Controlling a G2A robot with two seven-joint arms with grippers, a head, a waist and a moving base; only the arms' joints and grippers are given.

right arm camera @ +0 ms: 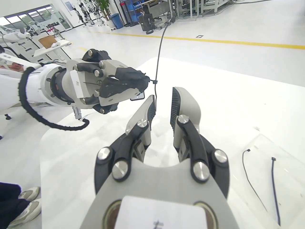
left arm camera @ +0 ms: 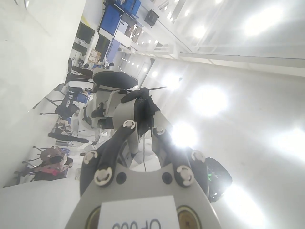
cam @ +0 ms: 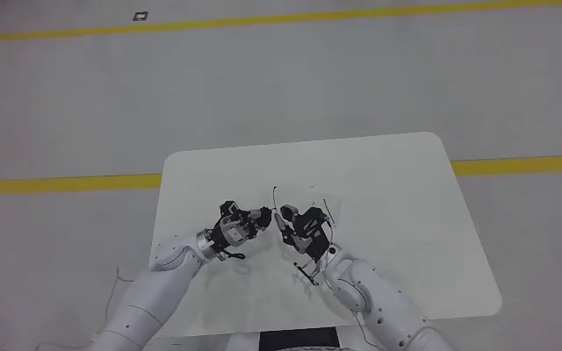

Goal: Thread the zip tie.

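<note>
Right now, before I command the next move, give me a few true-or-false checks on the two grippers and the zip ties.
1. The left gripper is shut on a zip tie. True.
2. The right gripper is clamped on that zip tie. False: it is open, and the strap's lower end hangs by it ungripped.
3. The held zip tie lies flat on the table. False: it stands roughly upright above the table.
4. Two spare zip ties lie on the table, apart from both grippers. True.
</note>
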